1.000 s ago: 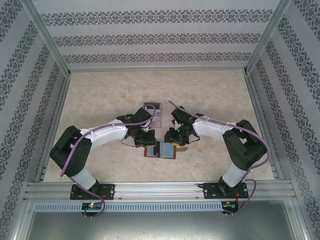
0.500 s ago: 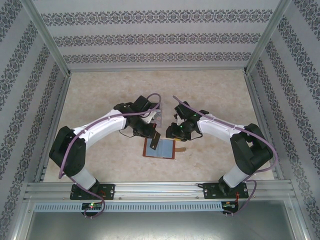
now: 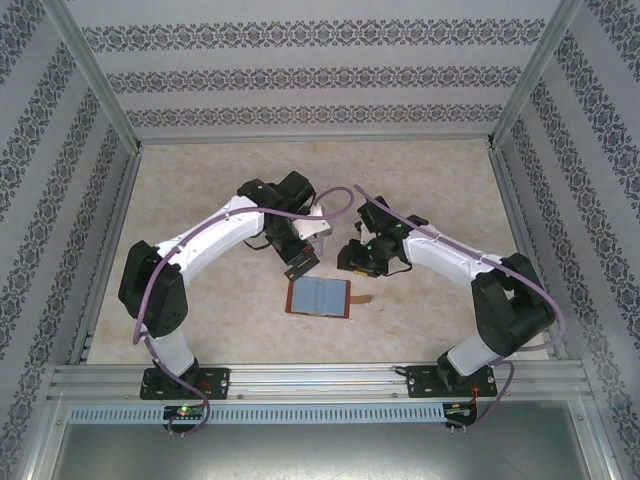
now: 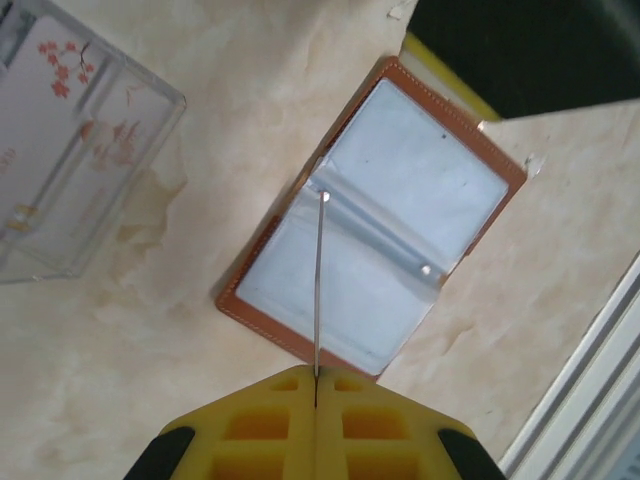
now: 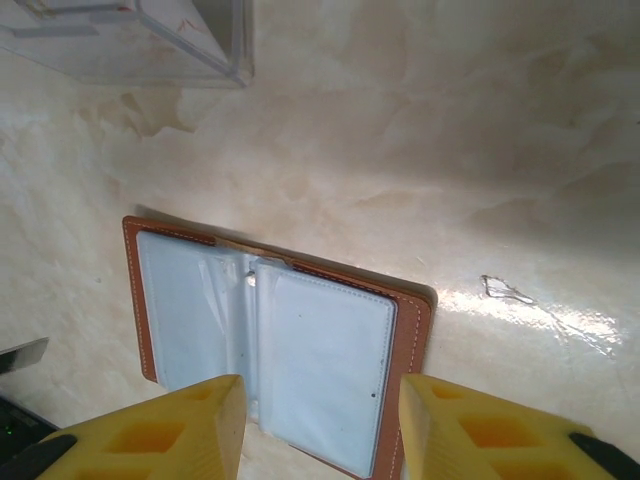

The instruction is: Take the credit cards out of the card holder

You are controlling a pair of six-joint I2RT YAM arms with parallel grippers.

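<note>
A second ago both grippers were low over the card holder (image 3: 320, 297), one at each end. Now both have risen and drawn back toward the far side of the table (image 3: 200, 180), and the holder lies uncovered, open and flat with its grey-blue pockets up.

The left gripper (image 3: 300, 258) is pressed together on a card (image 4: 318, 290), which sticks out from the yellow fingertips and has come away with it. It hangs above and beyond the holder's left half, near the clear tray (image 4: 70, 150). The right gripper (image 3: 352, 262) stands spread with nothing between its fingers, above and just beyond the holder's right half. From its own camera the holder (image 5: 270, 340) lies below the gap.

The held card shows edge-on as a thin line (its face cannot be read). The tray is cut off by the frame in both wrist views and partly covered by the left arm from above. Whether the pockets hold more cards cannot be told.
</note>
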